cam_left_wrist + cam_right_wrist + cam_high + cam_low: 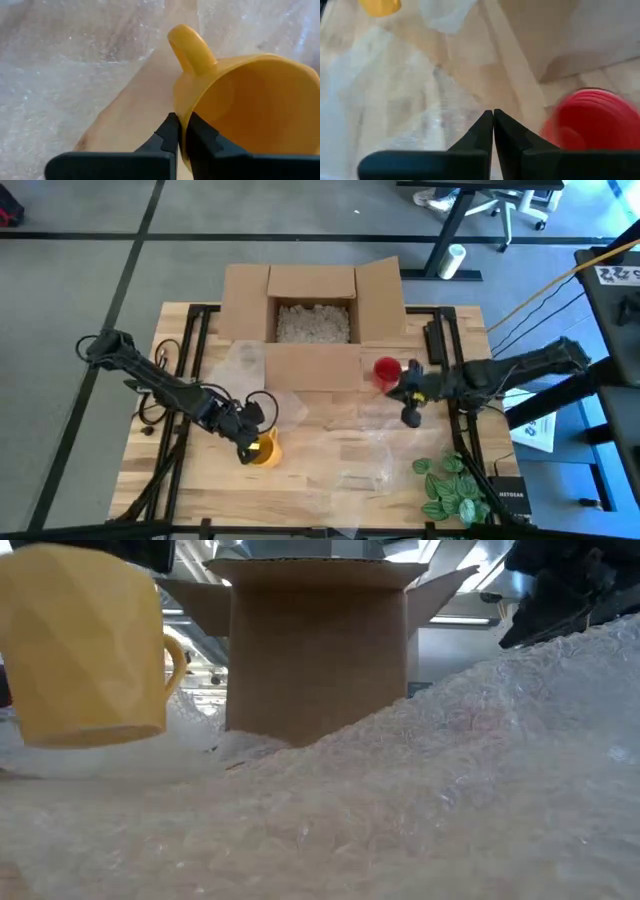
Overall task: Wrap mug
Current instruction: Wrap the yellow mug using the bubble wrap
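At lower left of the high view, the left gripper (181, 131) pinches the yellow mug (264, 448) by its rim, ready for wrapping; the right gripper (493, 129), jaws clenched, hovers over bubble wrap (372, 442) mid-tabletop.

You have the open box (312, 310) at the back middle of the table (320, 460), with loose fill (312, 323) inside it. Before the box, sheets of bubble wrap (350, 430) lie across the table's middle. Your left gripper (248, 448) sits at the front left, pinching the rim of a mug (264, 450) near the wrap's left edge. Your right gripper (410, 416) hangs right of centre, just before a second mug (386, 370) that stands by the box's right front corner. Leaves (455, 488) lie at the front right.
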Robot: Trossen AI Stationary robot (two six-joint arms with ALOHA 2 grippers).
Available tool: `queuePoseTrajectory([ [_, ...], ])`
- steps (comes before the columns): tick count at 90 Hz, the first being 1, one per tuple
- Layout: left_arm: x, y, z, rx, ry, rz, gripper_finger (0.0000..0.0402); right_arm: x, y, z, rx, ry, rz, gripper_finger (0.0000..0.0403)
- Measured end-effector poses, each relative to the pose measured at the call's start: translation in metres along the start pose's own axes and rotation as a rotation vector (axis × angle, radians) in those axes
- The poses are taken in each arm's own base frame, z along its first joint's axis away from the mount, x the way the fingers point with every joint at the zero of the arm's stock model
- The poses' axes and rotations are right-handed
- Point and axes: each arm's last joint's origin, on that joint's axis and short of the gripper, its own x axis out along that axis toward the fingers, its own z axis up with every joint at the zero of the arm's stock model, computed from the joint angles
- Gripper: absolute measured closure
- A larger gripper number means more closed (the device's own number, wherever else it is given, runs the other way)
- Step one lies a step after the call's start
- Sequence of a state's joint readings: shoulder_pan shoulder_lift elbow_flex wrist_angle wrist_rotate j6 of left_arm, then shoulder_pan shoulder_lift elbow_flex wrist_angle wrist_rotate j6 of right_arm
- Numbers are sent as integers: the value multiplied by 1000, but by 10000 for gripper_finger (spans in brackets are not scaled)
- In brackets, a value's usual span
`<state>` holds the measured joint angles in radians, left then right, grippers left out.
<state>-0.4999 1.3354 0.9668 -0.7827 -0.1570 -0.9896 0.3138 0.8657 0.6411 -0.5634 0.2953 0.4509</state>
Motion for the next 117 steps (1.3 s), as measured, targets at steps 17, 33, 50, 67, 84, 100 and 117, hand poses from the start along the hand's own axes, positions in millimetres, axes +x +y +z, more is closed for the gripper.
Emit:
queuePoseTrajectory([
  [17, 0, -4, -2, 13, -5, -17, 401, 2, 33, -11, 88, 24, 2, 403],
  [33, 8, -6, -4, 59, 28, 1, 401, 20, 57, -15, 163, 101, -13, 403],
  [50, 11, -8, -9, 119, 78, 1, 401, 54, 94, -2, 135, 216, -1, 403],
  [67, 7, -10, -25, 165, 121, 26, 401, 79, 130, 20, 81, 326, -6, 403],
  [84, 2, -15, -44, 187, 158, 52, 401, 103, 151, 22, 73, 461, -15, 403],
  [100, -1, -21, -59, 215, 167, 32, 401, 125, 163, 16, 141, 501, 16, 403],
  [117, -5, -23, -72, 247, 182, 51, 401, 149, 173, 8, 219, 475, 57, 403],
])
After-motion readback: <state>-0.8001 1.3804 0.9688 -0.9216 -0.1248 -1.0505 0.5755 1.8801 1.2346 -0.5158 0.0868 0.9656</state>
